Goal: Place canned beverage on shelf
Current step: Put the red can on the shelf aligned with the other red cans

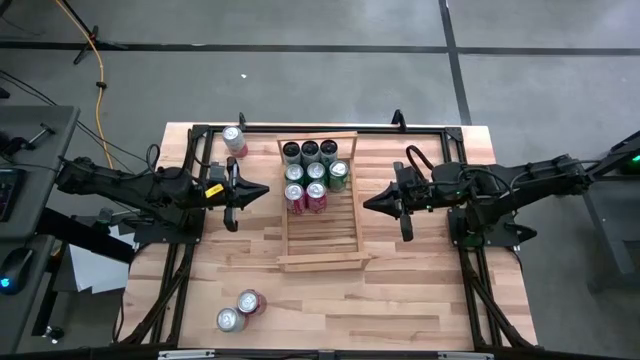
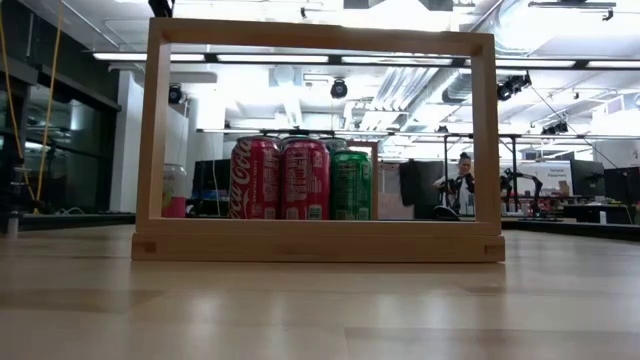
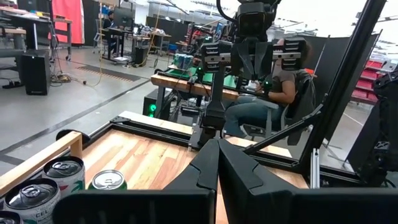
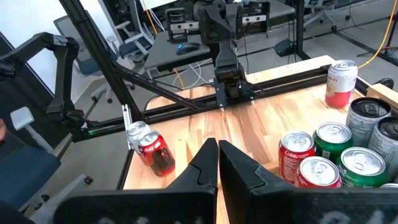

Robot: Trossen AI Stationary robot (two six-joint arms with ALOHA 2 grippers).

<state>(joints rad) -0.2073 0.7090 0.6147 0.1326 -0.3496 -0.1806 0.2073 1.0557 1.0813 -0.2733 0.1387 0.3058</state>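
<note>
Grippers are both hovering with fingers pressed together, holding nothing: the left gripper (image 1: pixel 262 190) just left of the shelf (image 1: pixel 320 262), the right gripper (image 1: pixel 368 203) just right of it. Cans (image 1: pixel 316 174) are standing clustered at the shelf's far end; two loose cans (image 1: pixel 240 310) are standing near the table's front-left edge.

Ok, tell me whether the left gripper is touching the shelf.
Apart. In the high view the left gripper, fingers shut, points toward the shelf, and a strip of bare tabletop shows between its tip and the shelf's side rail.
</note>
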